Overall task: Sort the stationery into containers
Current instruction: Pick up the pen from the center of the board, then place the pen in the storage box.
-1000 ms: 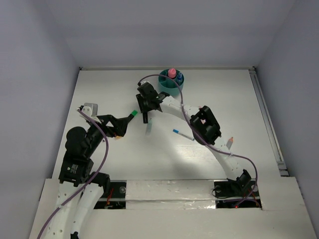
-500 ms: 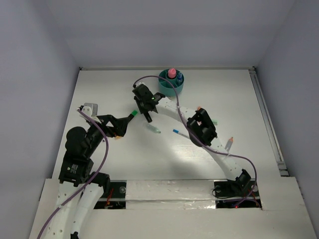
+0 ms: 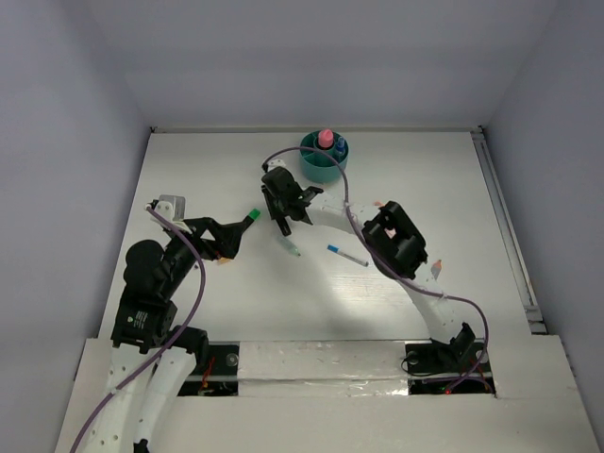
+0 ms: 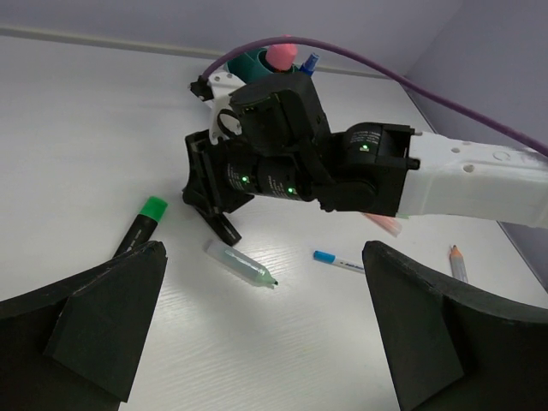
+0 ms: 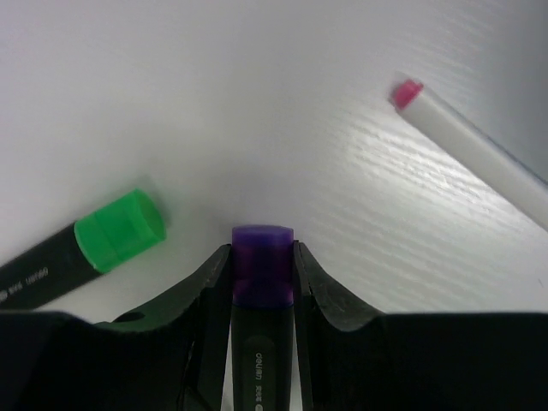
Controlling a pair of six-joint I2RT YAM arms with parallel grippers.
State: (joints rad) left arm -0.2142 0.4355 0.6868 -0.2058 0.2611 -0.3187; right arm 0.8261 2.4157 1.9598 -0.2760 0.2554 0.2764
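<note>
Stationery scattered on the table, one round cup partly filled

The teal cup point(image 3: 316, 173) stands at the far edge, holding an upright pink-capped bottle point(image 3: 326, 138) and a blue-capped piece point(image 3: 341, 146) just beside it. A purple-capped marker point(image 5: 263, 267) with a black body is pinched in the right gripper point(image 5: 263, 257), cap between the fingertips. Near it a black green-capped marker point(image 5: 118, 229) lies flat. A clear pen with a dark green tip point(image 4: 245, 265) lies at an angle, and further right, well apart from it, are a thin blue-capped pen point(image 3: 347, 255) and a pencil point(image 4: 458, 262).
</note>
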